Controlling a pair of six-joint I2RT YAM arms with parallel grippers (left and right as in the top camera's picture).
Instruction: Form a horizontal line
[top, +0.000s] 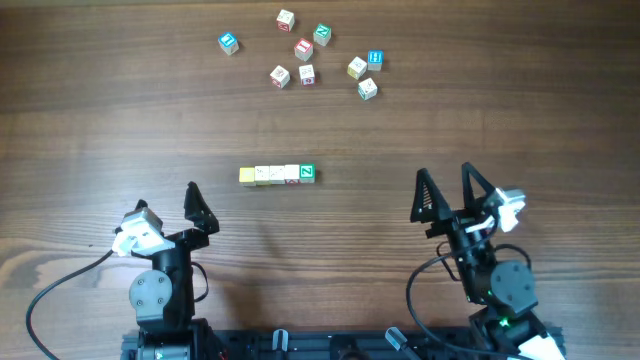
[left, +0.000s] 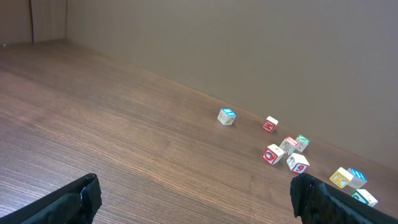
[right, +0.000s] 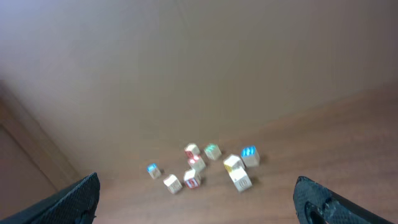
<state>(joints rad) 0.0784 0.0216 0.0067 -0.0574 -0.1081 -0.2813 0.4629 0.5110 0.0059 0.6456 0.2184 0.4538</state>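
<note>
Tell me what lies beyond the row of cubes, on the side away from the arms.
Beyond the row comes bare table, then nine scattered cubes. Nothing covers them from overhead; only the faces resting on the wood or turned away from that view are hidden.

We read little with certainty. On the green-faced cube (top: 307, 173) at the right end of the horizontal line (top: 277, 174), a white mark looks like a Z. In the left wrist view, a red-marked cube (left: 270, 124) shows what may be an M, and a white cube (left: 298, 163) bears something like a 9. Letters on the other scattered cubes (top: 357, 67) are too small to read.
</note>
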